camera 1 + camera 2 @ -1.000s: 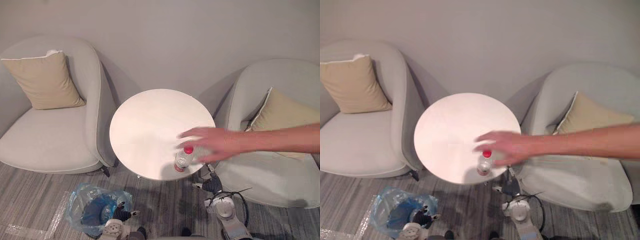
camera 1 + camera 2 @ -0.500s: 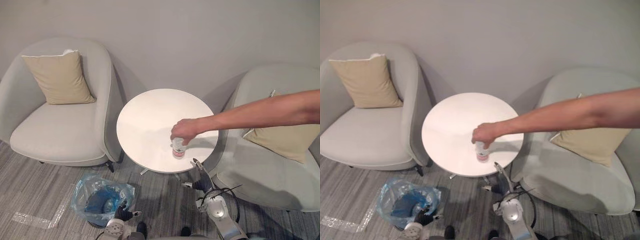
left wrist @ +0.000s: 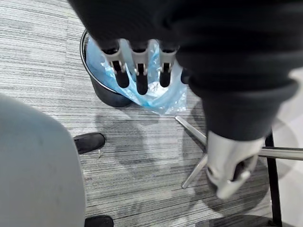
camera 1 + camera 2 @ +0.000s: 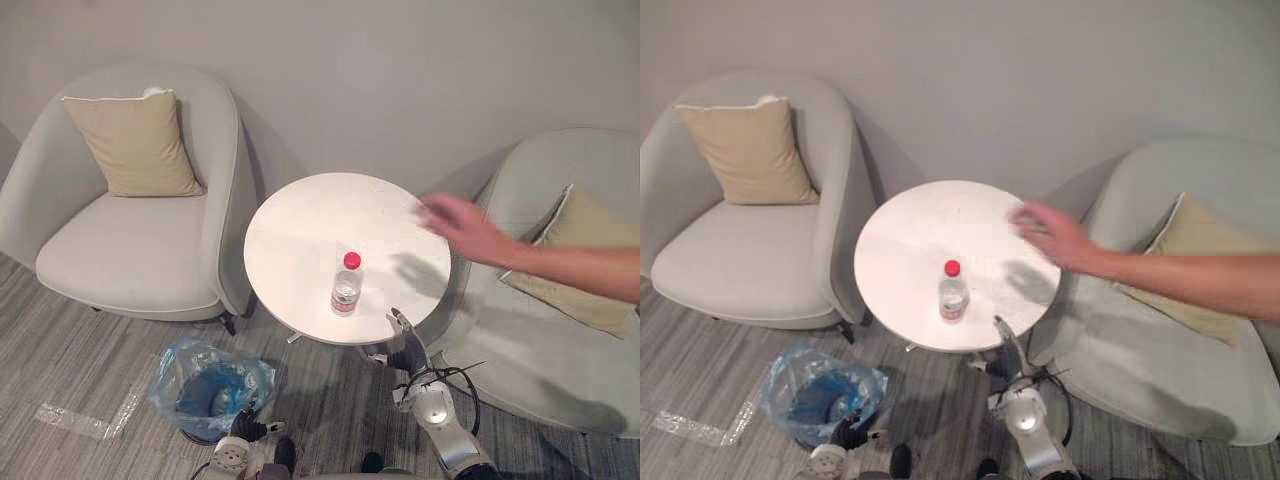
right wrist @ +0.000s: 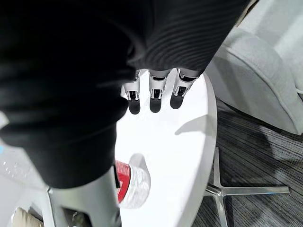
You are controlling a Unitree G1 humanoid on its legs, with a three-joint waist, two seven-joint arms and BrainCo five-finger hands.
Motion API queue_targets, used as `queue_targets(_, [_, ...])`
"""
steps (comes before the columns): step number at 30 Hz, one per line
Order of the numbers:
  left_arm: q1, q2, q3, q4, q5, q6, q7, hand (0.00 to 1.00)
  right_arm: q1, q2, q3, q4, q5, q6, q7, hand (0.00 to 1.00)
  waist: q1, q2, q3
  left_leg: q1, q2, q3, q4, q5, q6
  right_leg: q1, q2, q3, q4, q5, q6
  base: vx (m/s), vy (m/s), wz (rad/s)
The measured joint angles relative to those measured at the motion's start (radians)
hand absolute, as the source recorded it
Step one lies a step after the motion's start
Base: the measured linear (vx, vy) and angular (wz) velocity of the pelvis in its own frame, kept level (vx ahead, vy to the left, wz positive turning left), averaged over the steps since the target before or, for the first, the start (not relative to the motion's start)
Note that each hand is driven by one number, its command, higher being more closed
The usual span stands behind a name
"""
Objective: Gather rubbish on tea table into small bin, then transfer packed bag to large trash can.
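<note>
Bottle (image 4: pixel 345 285) upright on table (image 4: pixel 300 235) — person's hand (image 4: pixel 462 225) (blurred) near.

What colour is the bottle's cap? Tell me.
Red. The cap shows best in the left eye view.

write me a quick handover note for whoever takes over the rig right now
Left hand: open, empty, low by the small bin.
Right hand: open, empty, at the tea table's near edge, close to the plastic bottle but not touching it.
The bottle stands upright with its red cap on, on the near part of the table. The bin, lined with a blue bag, is on the floor to the table's left. A person's hand is over the table's right side, apart from the bottle.
Done: bottle not yet binned.
Left: bottle into bin, then bag to the large trash can.
</note>
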Motion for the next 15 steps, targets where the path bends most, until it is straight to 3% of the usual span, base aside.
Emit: queue_targets(15, [0.004,-0.001,-0.002,-0.006,0.002,0.0,0.0,0.0,0.0,0.003,-0.032,0.0,0.001,0.004,-0.013,0.0,-0.001,0.009,0.003,0.006,0.001,0.007,0.0,0.0,0.0,-0.001,-0.001,0.008,0.007,-0.001,0.001,-0.03,-0.004,-0.02])
